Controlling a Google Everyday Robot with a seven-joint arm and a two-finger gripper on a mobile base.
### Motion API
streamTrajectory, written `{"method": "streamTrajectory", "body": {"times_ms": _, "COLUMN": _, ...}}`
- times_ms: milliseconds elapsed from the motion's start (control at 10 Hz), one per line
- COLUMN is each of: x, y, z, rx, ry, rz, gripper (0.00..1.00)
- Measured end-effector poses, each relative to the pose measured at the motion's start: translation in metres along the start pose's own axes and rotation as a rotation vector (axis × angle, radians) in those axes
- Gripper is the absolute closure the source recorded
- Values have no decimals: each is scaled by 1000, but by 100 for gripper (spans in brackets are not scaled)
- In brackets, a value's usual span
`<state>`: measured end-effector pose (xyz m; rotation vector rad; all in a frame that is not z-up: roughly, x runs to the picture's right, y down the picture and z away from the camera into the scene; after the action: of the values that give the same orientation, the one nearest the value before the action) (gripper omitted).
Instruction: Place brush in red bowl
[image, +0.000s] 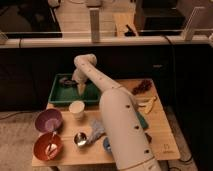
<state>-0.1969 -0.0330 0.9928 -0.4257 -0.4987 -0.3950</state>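
The red bowl (48, 146) sits at the front left corner of the wooden table and holds a pale utensil. A dark elongated object, probably the brush (65, 81), lies at the left end of the green tray (60, 96) at the back of the table. My gripper (80, 90) points down into the tray, just right of that dark object and close to it. I cannot tell whether it touches the object.
A purple bowl (48, 120) stands behind the red bowl. A white cup (76, 110) stands in front of the tray, a small steel cup (80, 139) nearer the front, and a blue-grey cloth (96, 131) beside it. Grapes (141, 86) and a banana (147, 104) lie at the right.
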Motion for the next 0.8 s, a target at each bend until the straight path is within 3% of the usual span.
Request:
{"method": "streamTrajectory", "body": {"times_ms": 600, "x": 7, "y": -1, "z": 5, "rx": 3, "ry": 23, "rz": 118, "gripper": 20}}
{"method": "streamTrajectory", "body": {"times_ms": 800, "x": 10, "y": -1, "z": 8, "rx": 3, "ry": 39, "rz": 157, "gripper": 26}}
